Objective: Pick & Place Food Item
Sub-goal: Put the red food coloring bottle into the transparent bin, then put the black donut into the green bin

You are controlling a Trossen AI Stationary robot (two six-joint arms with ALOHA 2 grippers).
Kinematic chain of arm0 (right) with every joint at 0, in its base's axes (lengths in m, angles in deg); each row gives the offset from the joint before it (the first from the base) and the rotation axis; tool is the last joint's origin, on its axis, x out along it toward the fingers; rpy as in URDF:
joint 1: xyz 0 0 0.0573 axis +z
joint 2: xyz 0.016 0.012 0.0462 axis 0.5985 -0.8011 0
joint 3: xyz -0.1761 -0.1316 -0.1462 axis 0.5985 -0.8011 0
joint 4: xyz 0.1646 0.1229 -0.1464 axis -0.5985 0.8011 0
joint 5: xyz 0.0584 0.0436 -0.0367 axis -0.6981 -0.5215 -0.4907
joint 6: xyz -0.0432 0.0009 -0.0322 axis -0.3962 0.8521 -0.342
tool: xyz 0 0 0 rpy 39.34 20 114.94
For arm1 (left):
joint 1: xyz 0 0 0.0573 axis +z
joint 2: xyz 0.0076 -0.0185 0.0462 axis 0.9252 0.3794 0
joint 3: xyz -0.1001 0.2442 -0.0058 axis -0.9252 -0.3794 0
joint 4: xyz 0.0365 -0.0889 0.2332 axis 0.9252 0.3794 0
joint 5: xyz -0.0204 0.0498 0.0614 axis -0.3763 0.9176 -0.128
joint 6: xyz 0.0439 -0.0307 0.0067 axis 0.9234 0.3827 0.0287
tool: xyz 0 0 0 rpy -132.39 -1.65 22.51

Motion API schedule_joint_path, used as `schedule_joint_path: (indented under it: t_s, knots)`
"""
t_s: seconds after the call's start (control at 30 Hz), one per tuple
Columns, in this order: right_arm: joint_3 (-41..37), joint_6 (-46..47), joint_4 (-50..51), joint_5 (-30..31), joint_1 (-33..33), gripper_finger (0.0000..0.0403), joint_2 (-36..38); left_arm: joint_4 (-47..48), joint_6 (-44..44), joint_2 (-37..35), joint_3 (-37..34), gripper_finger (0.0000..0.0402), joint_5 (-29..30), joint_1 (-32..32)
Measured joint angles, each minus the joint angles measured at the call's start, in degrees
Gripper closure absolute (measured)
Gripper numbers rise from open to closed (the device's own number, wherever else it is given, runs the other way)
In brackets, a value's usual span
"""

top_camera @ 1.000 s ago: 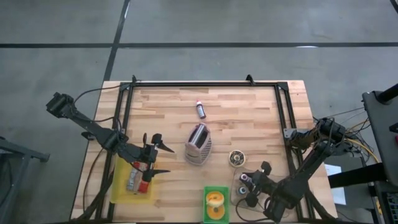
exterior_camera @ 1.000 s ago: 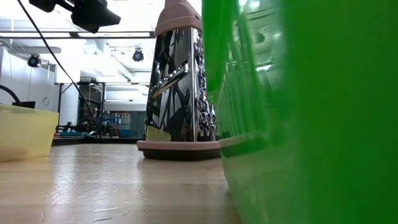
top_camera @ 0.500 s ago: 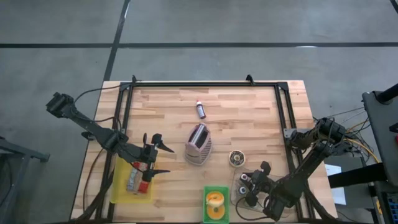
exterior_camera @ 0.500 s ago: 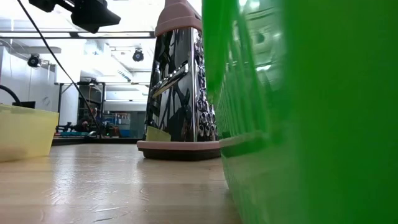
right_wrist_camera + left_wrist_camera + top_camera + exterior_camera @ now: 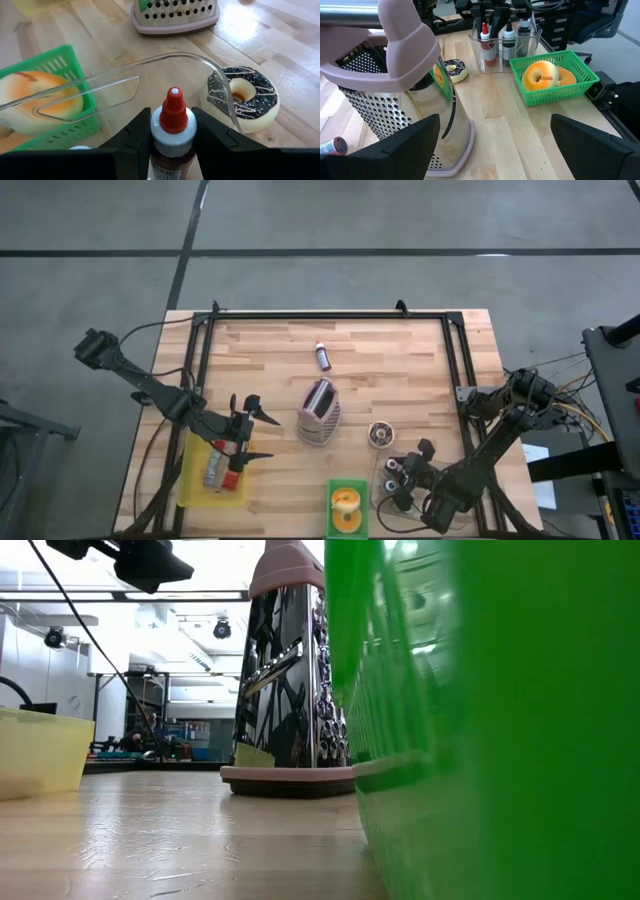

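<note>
Right gripper (image 5: 172, 145): fingers pinch the neck of a red-capped squeeze bottle (image 5: 173, 125) standing in the clear caddy (image 5: 165, 65), at the near right of the table (image 5: 400, 350).
Left gripper (image 5: 255, 435): fingers spread wide, holding nothing; hovers over the yellow bin (image 5: 195, 480), beside the box grater (image 5: 319, 412).
Item location: the bottle is upright inside the caddy, among other bottles (image 5: 507, 37). The chocolate donut (image 5: 243, 97) lies just beside the caddy; the green basket (image 5: 555, 75) holds two bagel-like rings (image 5: 544, 75).
Weight: judged light; a small plastic bottle, fill level cannot be told.
Stiffness: judged semi-soft walls; a hard squeeze may force sauce out at the tip.
Surface: smooth plastic, likely slippery.
Grip point: below the cap shoulder, where the white collar gives a ledge against slipping.
Caution: lift straight up to clear the caddy rim and neighbouring bottles.
</note>
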Motion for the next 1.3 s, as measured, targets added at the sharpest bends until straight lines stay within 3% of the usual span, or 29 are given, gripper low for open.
schedule_joint_path:
  t_s: [0.6,0.9,1.3]
  knots:
    - [-0.26,0.20,-1.20,-0.66,-0.09,0.0294,0.00,0.02,0.00,0.00,0.00,0.0019,0.04,0.00]
    - [0.36,-0.26,-1.22,-1.73,-0.13,0.0188,-0.02,0.02,0.23,0.00,0.00,0.0019,0.18,0.01]
    - [4.80,-7.35,0.83,0.94,-1.08,0.0169,-0.07,0.02,0.22,0.00,0.00,0.0019,0.17,0.00]
